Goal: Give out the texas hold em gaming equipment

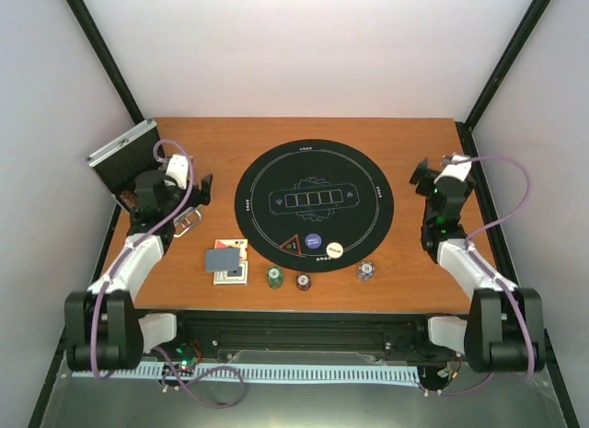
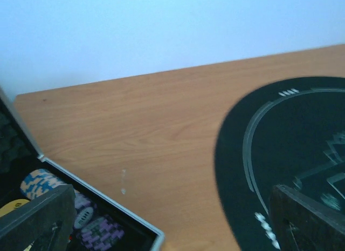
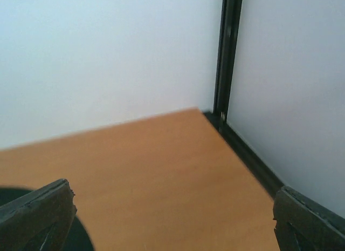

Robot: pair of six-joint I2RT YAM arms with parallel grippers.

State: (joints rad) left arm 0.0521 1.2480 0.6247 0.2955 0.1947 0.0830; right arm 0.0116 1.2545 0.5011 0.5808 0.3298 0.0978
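Observation:
A grey-backed card deck [image 1: 222,260] lies on face-up cards at the table's front left. A green chip [image 1: 273,277], a brown chip [image 1: 303,282] and a blue-white chip [image 1: 366,271] stand along the front edge. A purple chip [image 1: 313,242] and the white dealer button [image 1: 335,251] lie on the mat's near rim. More chips [image 2: 40,183] sit in the open case. My left gripper [image 1: 200,191] [image 2: 172,229] is open and empty, between case and mat. My right gripper [image 1: 421,178] [image 3: 172,226] is open and empty, over bare table right of the mat.
The large round black mat [image 1: 315,170] [image 2: 302,132] fills the table's middle. The silver case [image 1: 120,156] [image 2: 135,226] stands open at the far left. A red triangle [image 1: 292,246] lies on the mat's near rim. A small metal loop [image 1: 187,224] lies by the left arm. A black frame post [image 3: 229,51] stands at the far right corner.

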